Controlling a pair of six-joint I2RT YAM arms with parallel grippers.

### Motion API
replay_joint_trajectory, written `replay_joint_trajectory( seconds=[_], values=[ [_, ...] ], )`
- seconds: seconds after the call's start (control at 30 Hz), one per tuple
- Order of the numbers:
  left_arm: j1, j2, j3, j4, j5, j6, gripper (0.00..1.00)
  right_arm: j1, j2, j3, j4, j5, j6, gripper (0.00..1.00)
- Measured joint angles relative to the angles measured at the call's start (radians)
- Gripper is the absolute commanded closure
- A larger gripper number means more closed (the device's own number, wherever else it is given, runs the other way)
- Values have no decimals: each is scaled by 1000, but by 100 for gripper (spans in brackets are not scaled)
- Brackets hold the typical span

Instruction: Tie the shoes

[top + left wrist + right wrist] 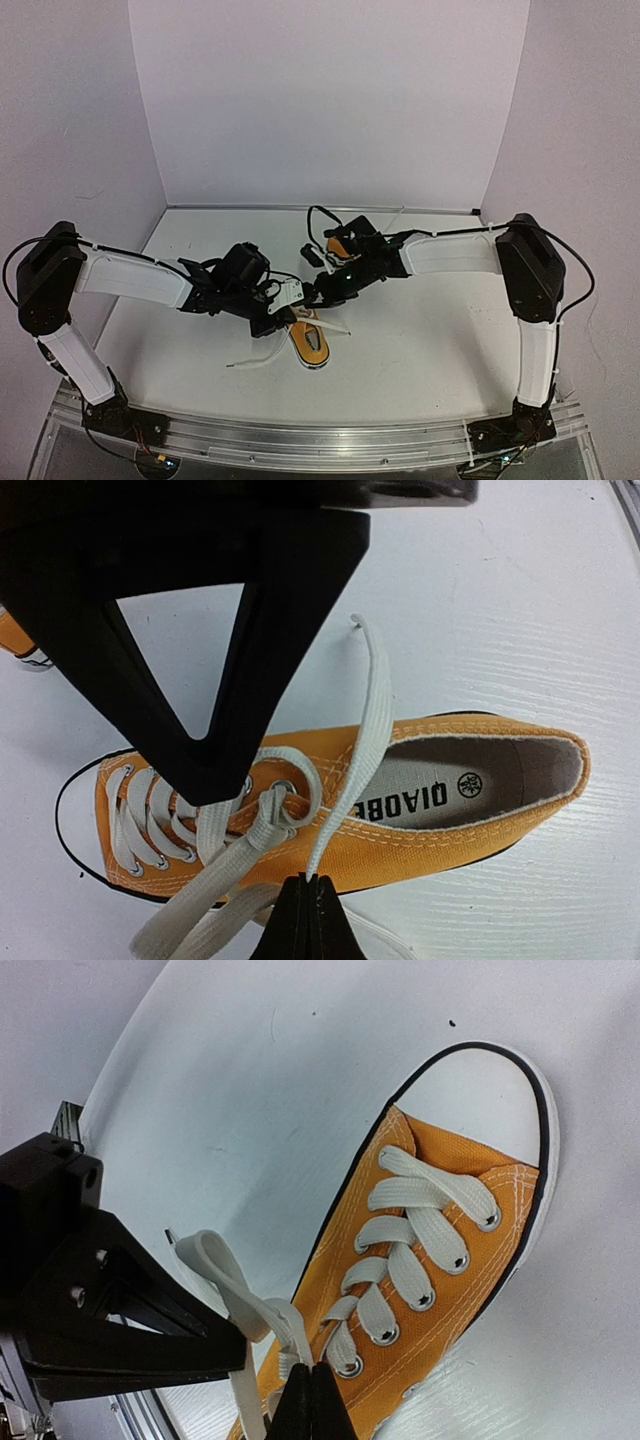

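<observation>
One shoe (430,855), left hand (308,920) tipped down clamping lace (375,710), right hand (312,1405) clamping lace opposite

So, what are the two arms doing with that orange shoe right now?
Both arms are working on one orange shoe near the middle of the table. The left gripper is shut on a strand of its white lace, and the right gripper is shut on the lace close to the top eyelets. No finished bow shows yet. The second shoe lies farther back, partly hidden by the right arm.
</observation>
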Motion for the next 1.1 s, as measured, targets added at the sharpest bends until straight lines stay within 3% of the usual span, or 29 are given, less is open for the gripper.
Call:
replay_joint_trajectory(
  seconds=[1.1],
  values=[
    [0, 66, 50, 103, -18, -187, 100, -3, -69, -126, 123, -13, 88, 100]
  ],
)
